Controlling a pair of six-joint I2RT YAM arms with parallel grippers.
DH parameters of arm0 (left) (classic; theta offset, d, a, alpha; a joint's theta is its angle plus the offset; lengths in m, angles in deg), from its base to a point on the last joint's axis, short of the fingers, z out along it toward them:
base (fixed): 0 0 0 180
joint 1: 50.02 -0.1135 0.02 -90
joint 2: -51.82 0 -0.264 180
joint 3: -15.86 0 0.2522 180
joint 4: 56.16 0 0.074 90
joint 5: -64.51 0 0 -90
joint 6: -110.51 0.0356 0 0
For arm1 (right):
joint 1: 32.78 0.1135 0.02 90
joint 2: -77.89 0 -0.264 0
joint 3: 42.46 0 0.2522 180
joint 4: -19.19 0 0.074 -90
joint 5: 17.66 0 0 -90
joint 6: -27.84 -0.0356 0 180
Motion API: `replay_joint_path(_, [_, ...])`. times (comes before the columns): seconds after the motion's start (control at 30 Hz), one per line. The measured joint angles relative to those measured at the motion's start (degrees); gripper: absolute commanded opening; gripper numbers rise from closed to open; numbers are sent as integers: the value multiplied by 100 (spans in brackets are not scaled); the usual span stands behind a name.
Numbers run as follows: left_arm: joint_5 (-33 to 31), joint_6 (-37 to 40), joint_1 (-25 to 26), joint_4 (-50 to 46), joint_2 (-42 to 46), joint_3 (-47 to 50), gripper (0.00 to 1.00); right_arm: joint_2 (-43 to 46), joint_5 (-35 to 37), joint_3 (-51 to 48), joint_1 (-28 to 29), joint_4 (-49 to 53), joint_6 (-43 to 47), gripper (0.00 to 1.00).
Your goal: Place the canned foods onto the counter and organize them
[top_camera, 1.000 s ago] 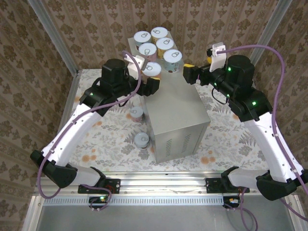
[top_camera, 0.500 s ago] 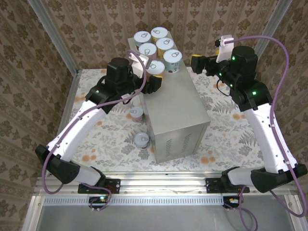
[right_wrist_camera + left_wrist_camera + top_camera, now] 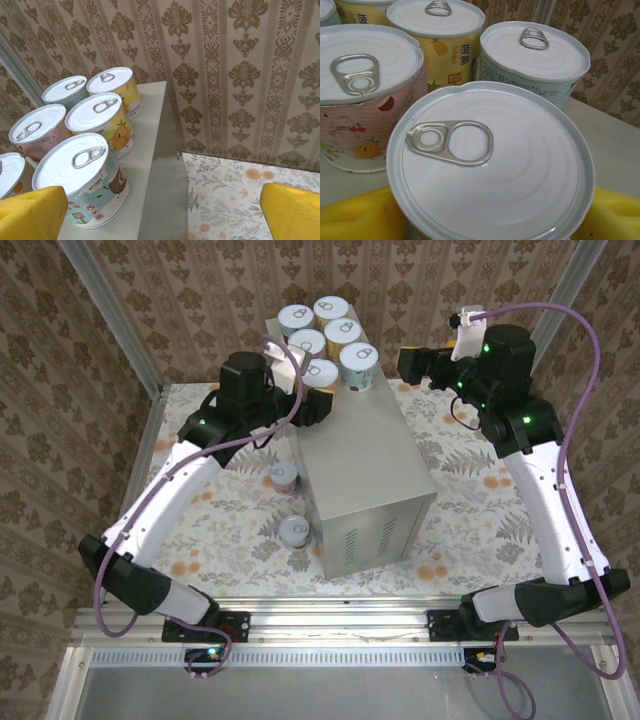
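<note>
Counter (image 3: 370,470), a tall light-grey metal box with vent slits on its near end face, stands on the floral floor cloth (image 3: 225,530). Six cans sit upright on the far end of its top, pull-tab lids up.

Five of them form a tight cluster (image 3: 326,328) running from the far left corner to the right edge. These include a pink-labelled can (image 3: 367,100), a yellow pineapple can (image 3: 437,30) and a blue-labelled can (image 3: 82,180), the last being nearest the right edge.

The sixth can (image 3: 320,371) stands at the left edge of the top, just on the near side of the cluster and beside the pink-labelled can.

Left gripper (image 3: 320,388): fingers closed around the sixth can. In the left wrist view its yellow pads (image 3: 355,215) lie against either side of the can below the rim, and the can's base rests on the top.

Right gripper (image 3: 408,363): fingers spread wide and holding nothing, as its own pads (image 3: 30,210) stand far apart in the right wrist view. It hangs off the counter's right edge near the far right corner, apart from the blue-labelled can.

Two further cans remain upright on the floor cloth beside the counter's left wall, the farther one (image 3: 284,476) about midway along it and the nearer one (image 3: 296,531) close to its near left corner.
</note>
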Motion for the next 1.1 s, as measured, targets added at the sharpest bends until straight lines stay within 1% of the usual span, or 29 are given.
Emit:
replay_joint_path(0.4, [114, 0, -74, -20, -153, -160, 78, -13, -76, 0, -28, 44, 0, 100])
replay_joint_path(1.1, [184, -2, -111, -22, -234, -170, 82, -13, -98, 0, -33, 85, 0, 100])
